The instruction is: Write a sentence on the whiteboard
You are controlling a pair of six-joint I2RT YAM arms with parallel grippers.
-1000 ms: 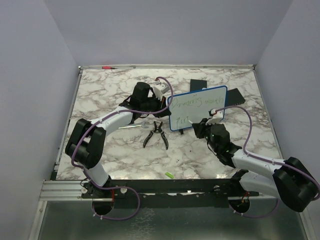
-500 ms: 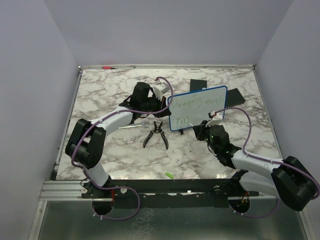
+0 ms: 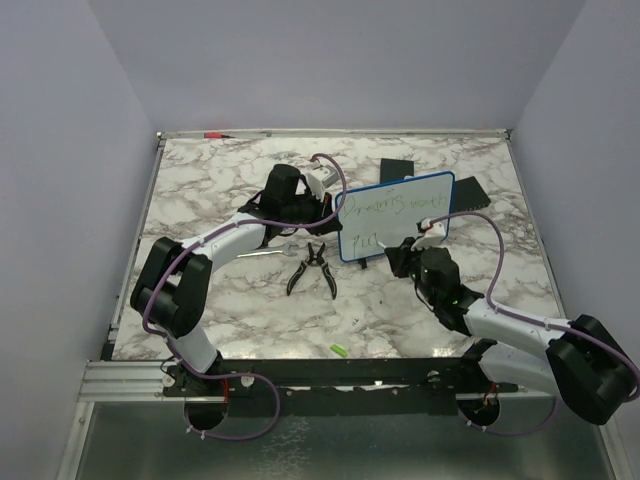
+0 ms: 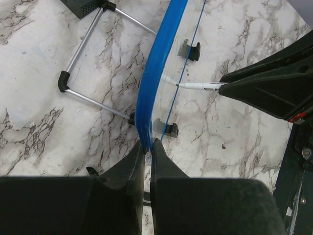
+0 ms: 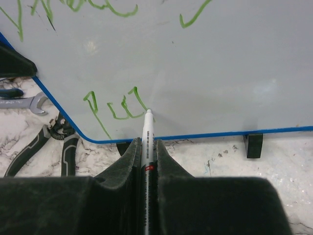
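Both my hands clenched: left on the board's edge, right on the pen.

My left gripper (image 4: 146,147) pinches the blue frame of the whiteboard (image 3: 395,215), which stands upright on its black feet (image 5: 253,145) on the marble table (image 3: 220,190), at about 2 o'clock from the table's middle. My right gripper (image 5: 147,147) is closed around a marker (image 5: 147,128). Its white tip meets the board's face low down, just at 3 o'clock of the last green stroke of the sentence (image 3: 390,212). The pliers (image 3: 312,268) lie at 8 o'clock from the board, with a wrench (image 5: 19,103) beside them.
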